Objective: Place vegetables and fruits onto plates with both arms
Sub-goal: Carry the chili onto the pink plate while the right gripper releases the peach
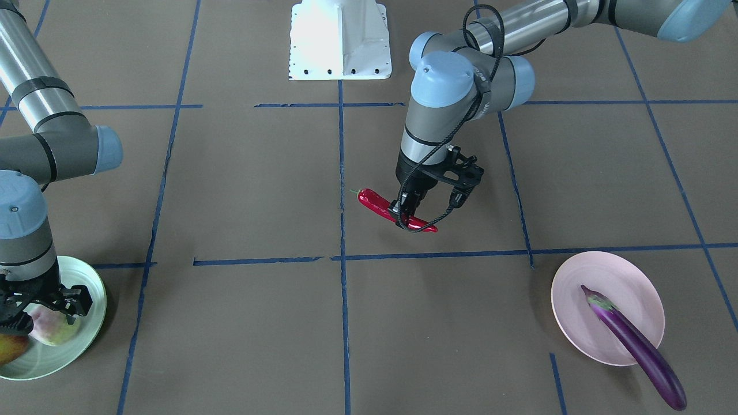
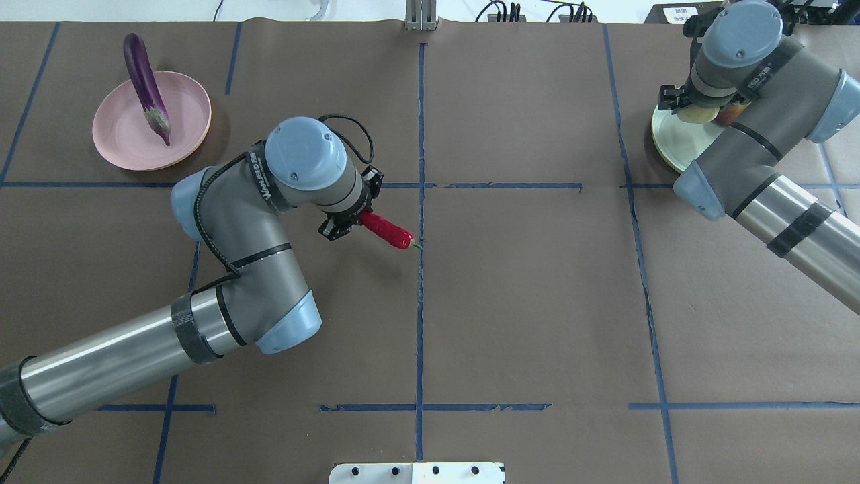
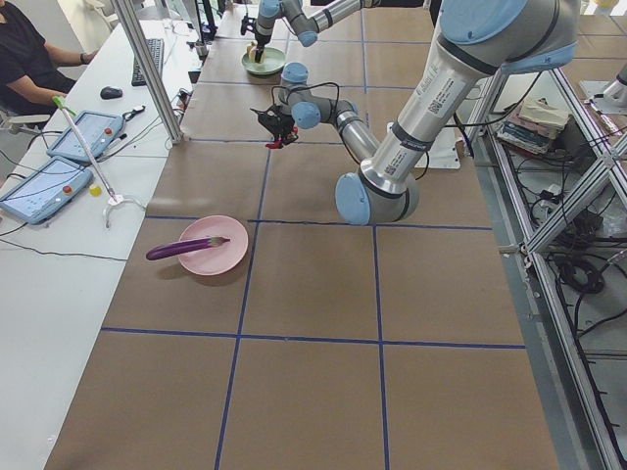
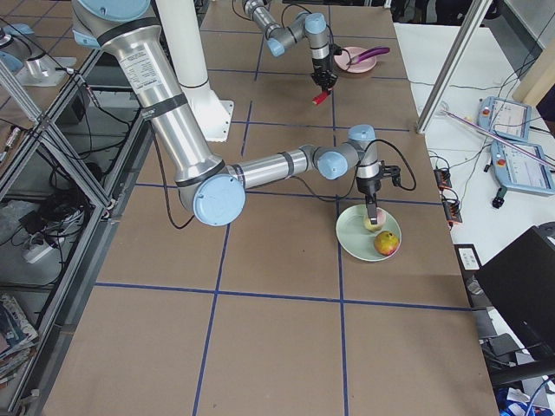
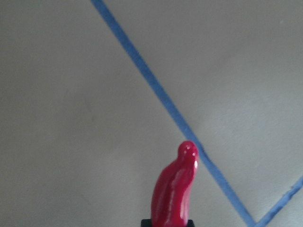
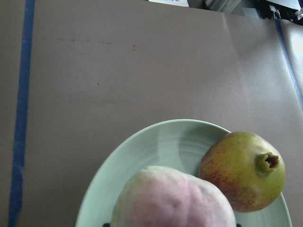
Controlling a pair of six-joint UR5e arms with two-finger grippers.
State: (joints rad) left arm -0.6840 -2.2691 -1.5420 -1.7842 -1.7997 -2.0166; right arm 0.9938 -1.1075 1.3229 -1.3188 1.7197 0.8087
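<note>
Carrying the short shiny red chili pepper (image 1: 375, 203) to the pale pink round plastic plate (image 1: 573, 311) looks like the step in hand. The left gripper (image 1: 410, 218) has its jaws closed around the chili's middle, so both ends stick out sideways. Judging by that grip, slow travel should avoid swinging. The long glossy purple eggplant (image 1: 634, 346) already lies across that plate and overhangs its rim, so aim for the bare half and open low. The right gripper (image 4: 373, 221) sits over the pale green, pink-blushed round fruit (image 6: 173, 198) on the mint green plate (image 6: 156, 146), but I cannot tell whether it is gripping the fruit.
</note>
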